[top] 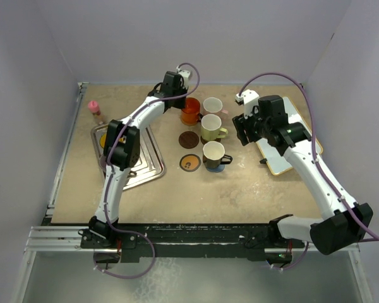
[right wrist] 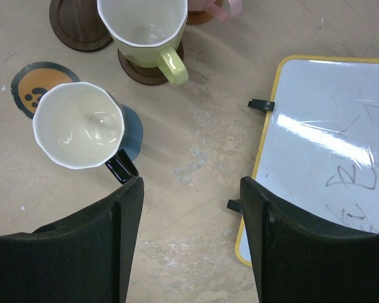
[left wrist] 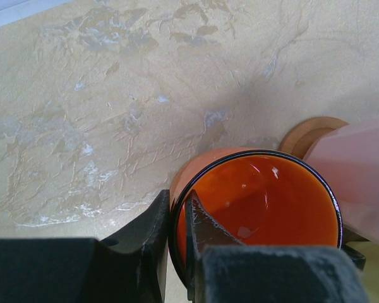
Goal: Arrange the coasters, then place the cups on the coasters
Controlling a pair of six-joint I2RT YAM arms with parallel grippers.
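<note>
My left gripper (left wrist: 179,205) is shut on the rim of the red-orange cup (left wrist: 259,202), one finger outside the wall and one inside. In the top view this cup (top: 189,112) stands at the back of the group, beside the pink cup (top: 212,105), which sits on a brown coaster (left wrist: 309,132). The cream-green cup (right wrist: 148,31) rests on a dark brown coaster (right wrist: 142,72). The black cup with a white inside (right wrist: 79,125) sits on the grey-blue coaster (right wrist: 134,129). Two coasters lie bare: a dark brown one (top: 188,139) and a black-and-orange one (top: 189,162). My right gripper (right wrist: 191,186) hangs open over bare table.
A yellow-rimmed whiteboard (top: 290,139) lies to the right under my right arm. A silver metal tray (top: 145,161) sits at the left, partly hidden by my left arm. A small pink-capped bottle (top: 95,108) stands at the back left.
</note>
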